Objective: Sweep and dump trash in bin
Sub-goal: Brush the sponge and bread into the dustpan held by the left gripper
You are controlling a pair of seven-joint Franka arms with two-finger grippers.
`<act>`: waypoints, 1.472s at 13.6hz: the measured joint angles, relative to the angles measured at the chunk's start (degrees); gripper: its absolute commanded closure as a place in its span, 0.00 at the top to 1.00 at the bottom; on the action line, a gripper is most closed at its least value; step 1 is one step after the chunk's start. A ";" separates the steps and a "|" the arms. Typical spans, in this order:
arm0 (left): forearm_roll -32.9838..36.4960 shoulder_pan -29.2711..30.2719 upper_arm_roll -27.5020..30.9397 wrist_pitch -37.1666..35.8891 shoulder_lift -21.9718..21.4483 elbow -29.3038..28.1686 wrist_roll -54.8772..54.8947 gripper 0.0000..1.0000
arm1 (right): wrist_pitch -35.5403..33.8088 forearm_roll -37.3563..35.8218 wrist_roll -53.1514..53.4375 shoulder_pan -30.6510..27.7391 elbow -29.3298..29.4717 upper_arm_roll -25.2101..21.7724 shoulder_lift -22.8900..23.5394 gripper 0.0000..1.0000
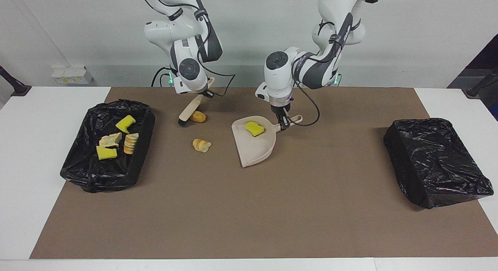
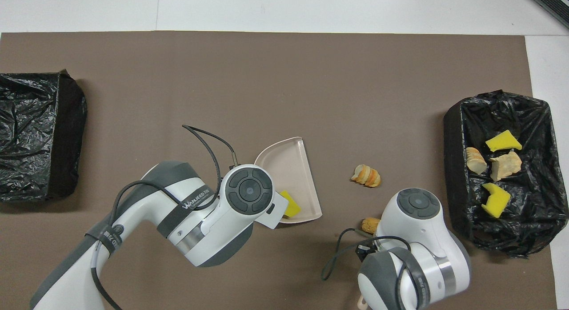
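The right end effector (image 1: 205, 93) is clamped on the handle of a beige hand brush (image 1: 190, 109) that slants down over the brown mat (image 1: 272, 208), its dark bristles at the mat just beside a brown bread roll (image 1: 198, 116). In the overhead view the right arm's wrist covers most of the brush and only an end of the roll (image 2: 369, 224) shows. A small sliced bread-like piece (image 1: 202, 145) lies on the mat farther from the robots than the roll, apart from it.

The left end effector (image 1: 285, 123) is closed on the handle of a flat beige plastic dustpan (image 1: 255, 146) resting on the mat near the middle of the desk (image 1: 35, 107). One bright yellow sponge chunk (image 1: 254, 128) sits in the pan close to the handle.

An open bin lined with black plastic (image 1: 83, 173) stands toward the right arm's end of the desk; in it lie two yellow sponge chunks (image 1: 125, 123) (image 1: 106, 152), a pale tan crumbly lump (image 1: 110, 140) and a sliced bread piece (image 1: 131, 143). A second black-bagged bin (image 1: 435, 162) stands toward the left arm's end
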 measured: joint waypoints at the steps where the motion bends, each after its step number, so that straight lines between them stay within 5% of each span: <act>1: 0.00 0.01 0.01 0.04 0.00 0.00 -0.01 0.00 | 0.61 0.00 0.45 0.34 2.48 0.00 2.78 0.00; 9: -0.07 0.05 0.02 0.07 0.00 -0.19 -0.06 0.00 | -0.27 3.98 -8.39 1.70 19.38 0.06 14.00 0.00; 15: -0.09 0.06 0.03 0.07 0.00 -0.21 -0.10 0.00 | -0.52 12.62 -29.57 4.73 22.20 0.14 14.56 0.00; 20: -0.13 0.09 0.11 0.09 0.00 -0.21 -0.17 0.00 | -10.74 9.01 -37.29 1.01 28.12 -0.72 13.43 0.00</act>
